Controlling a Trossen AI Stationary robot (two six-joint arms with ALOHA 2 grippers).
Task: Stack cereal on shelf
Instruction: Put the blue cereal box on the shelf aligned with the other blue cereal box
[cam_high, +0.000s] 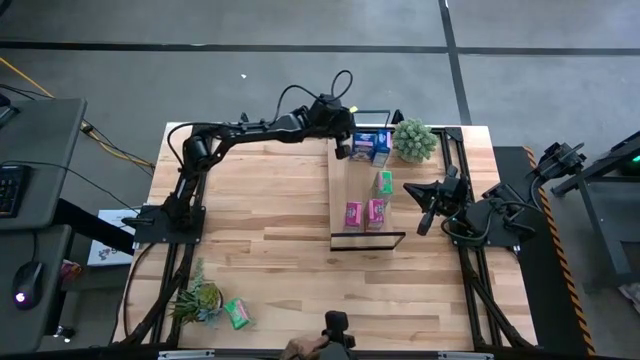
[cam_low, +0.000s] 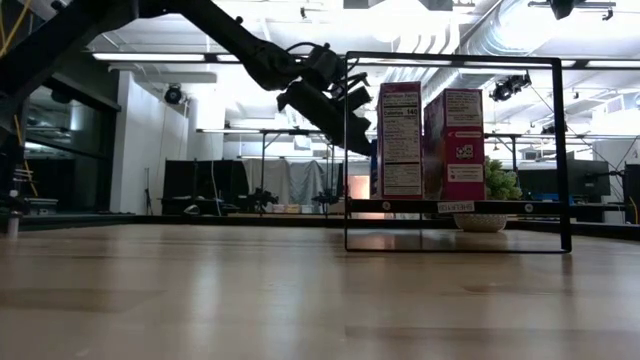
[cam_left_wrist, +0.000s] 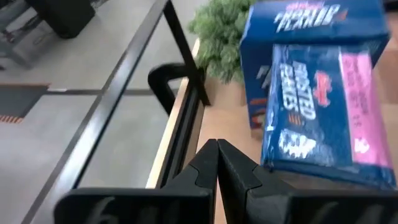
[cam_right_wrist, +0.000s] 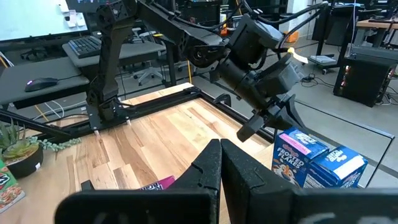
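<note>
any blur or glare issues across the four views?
Left wrist view: the blue cereal boxes and potted plant are soft, close-up blur. Low view: bright ceiling lights wash out the top, leaving the left arm nearly a silhouette. High view: evenly lit. Right wrist view: sharp, no glare.

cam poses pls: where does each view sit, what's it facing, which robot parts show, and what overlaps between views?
High: overhead, straight down; both arms, shelf, left gripper, right gripper.
Low: tabletop height, level toward the room; left arm reaching the shelf frame.
Left wrist: past its shut fingers at the blue cereal boxes.
Right wrist: past its shut fingers at the left gripper.
Shared: both wrist views show the blue cereal boxes.
</note>
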